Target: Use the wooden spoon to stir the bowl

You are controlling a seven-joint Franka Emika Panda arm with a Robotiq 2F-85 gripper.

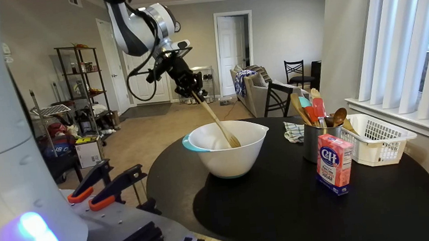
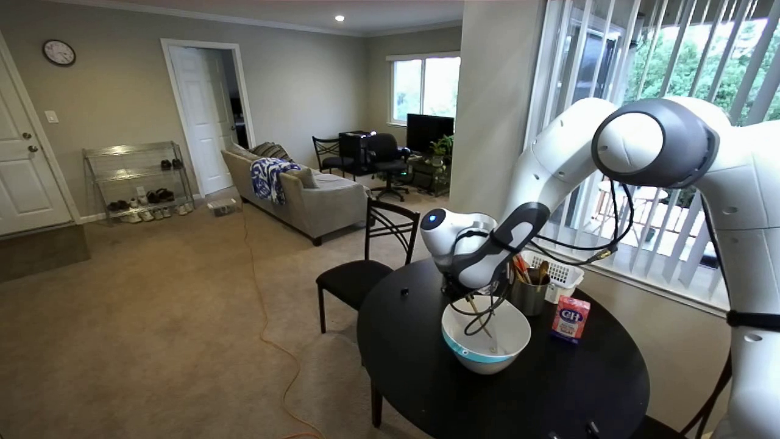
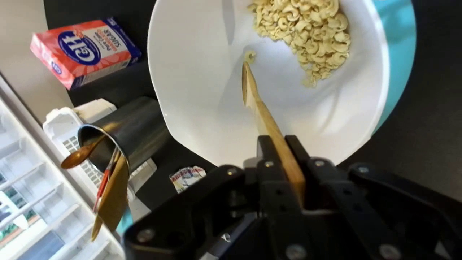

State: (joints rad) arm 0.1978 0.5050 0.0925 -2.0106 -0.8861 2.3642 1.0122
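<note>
In an exterior view, the tool [image 1: 195, 92] is above the bowl [image 1: 231, 162], clamped on the spoon [image 1: 214, 115] near the upper end of the handle. The spoon slants down, its head inside the bowl, which stands upright on the tabletop [image 1: 286, 216]. The sugar box [image 1: 333, 164] stands well apart from the bowl; near the box are a metal pot [image 1: 310, 142] holding utensils [image 1: 318, 107] and, beside the pot, a white basket [image 1: 386, 152]. A checked cloth [image 1: 293, 131] lies near the pot too.

In an exterior view, the arm [image 2: 557, 161] reaches across to the bowl, and the spoon shows only in part. A chair [image 2: 354, 281] stands beside the tabletop, and a sofa [image 2: 334, 206] is farther back, with a blue and white blanket [image 2: 271, 180] over it.

In the wrist view, the fingers [image 3: 267, 154] of the tool hold the handle from both sides. Pasta [image 3: 317, 39] lies heaped at the bowl's turquoise side, apart from the head of the spoon. A single piece [image 3: 249, 56] lies right by the spoon's tip; I cannot tell whether the two touch. The sugar box, pot and cloth show beyond the rim, and the basket is partly hidden behind the pot.
</note>
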